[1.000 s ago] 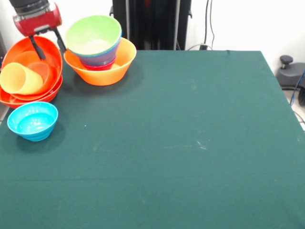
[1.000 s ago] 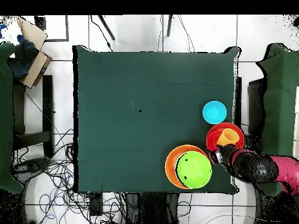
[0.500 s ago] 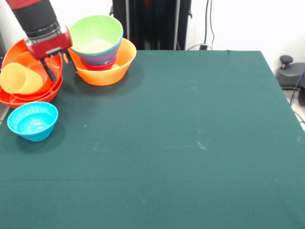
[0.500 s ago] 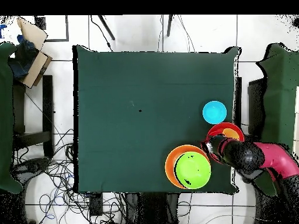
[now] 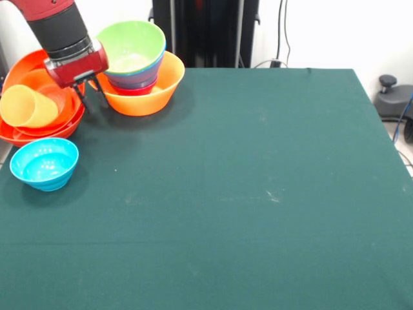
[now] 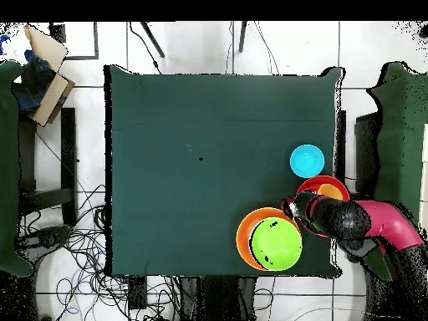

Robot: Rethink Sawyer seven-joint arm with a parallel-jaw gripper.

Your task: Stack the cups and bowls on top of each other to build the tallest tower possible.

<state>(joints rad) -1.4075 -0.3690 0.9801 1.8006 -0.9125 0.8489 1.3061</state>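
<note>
Bowls: seven counted, lime green bowl [image 5: 131,42] nested on a blue bowl [image 5: 137,79] and a red bowl [image 5: 135,90] inside the large light-orange bowl [image 5: 145,93]; two red-orange bowls [image 5: 40,110] nested at about 9 o'clock of that pile; cyan bowl [image 5: 44,163] alone at roughly 7 o'clock of the red-orange pair in the front view.
Cup: one, a pale-yellow tumbler [image 5: 27,106] lying on its side in the upper red-orange bowl, mouth toward the front camera's left.
Tower: light-orange pile, four bowls deep, near the table corner; at about 5 o'clock of the cloth in the overhead view [image 6: 269,241].
Gripper: [image 5: 91,95] low over the gap between the tower and the red-orange bowls, two dark fingers [image 5: 101,93] spread apart, nothing between them.
Arm: red and black, coming down from 11 o'clock in the front view.
Surface: dark green tablecloth [image 5: 245,187], faint pale scuffs near the middle.
Room: white wall, black stand behind the table, cables on a tiled floor [image 6: 75,251], cardboard box [image 6: 46,75] at 10 o'clock overhead.
Change: gripper lower and nearer the tower than half a second back, off the red-orange rim; bowls and cup all where they were.
</note>
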